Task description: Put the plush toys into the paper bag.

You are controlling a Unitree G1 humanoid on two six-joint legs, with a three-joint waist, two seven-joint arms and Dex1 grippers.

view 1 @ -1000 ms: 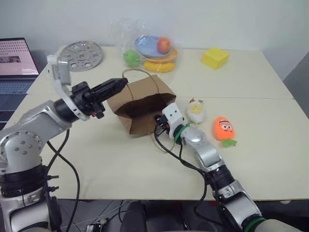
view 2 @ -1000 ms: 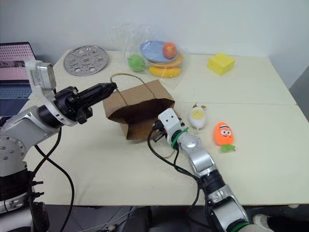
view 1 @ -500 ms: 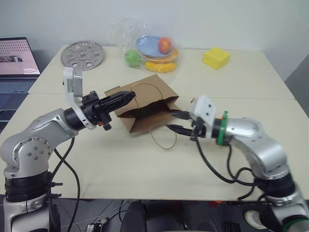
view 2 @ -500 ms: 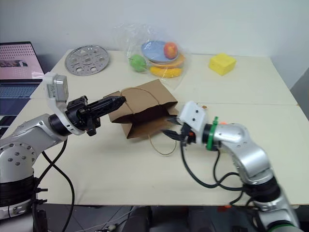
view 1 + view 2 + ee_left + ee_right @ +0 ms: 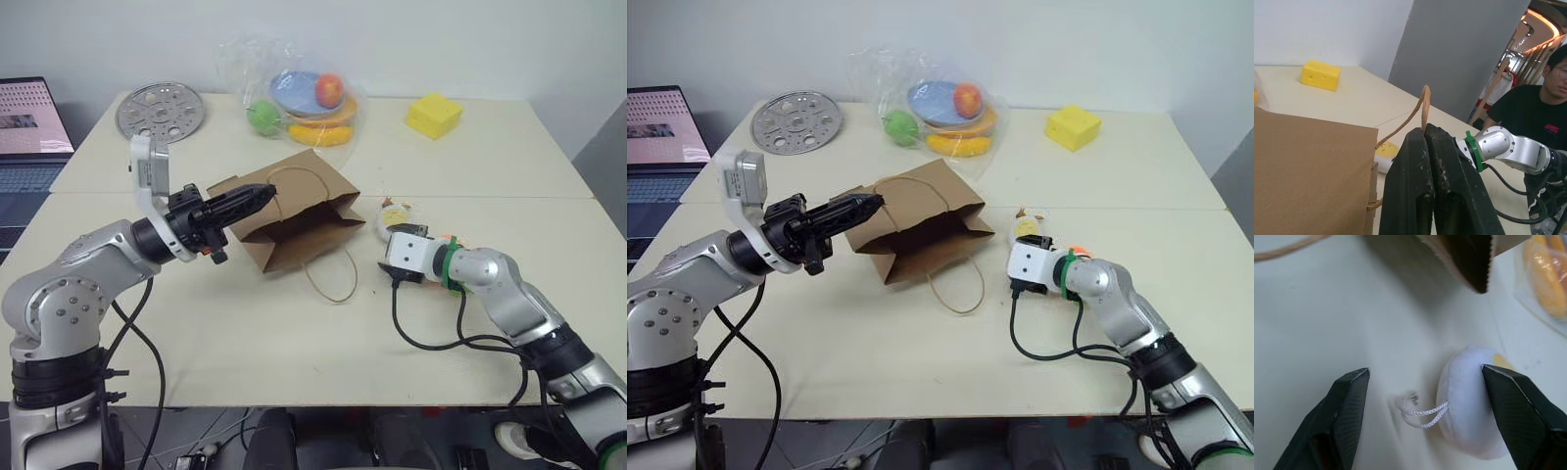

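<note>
Left wrist view: our left fingers point(image 5: 1425, 147) are pinching the thin twisted loop handle point(image 5: 1418, 110) of the plain brown kraft paper bag point(image 5: 294, 215), which is lying on the cream bench point(image 5: 245, 333). Our right fingers point(image 5: 1501, 404) are standing wide apart, empty, straddling the white egg-shaped plush toy point(image 5: 1469, 401) beside the bag's mouth.

the right arm hides most of the orange carrot toy point(image 5: 449, 238) and part of the egg toy point(image 5: 394, 216).
</note>
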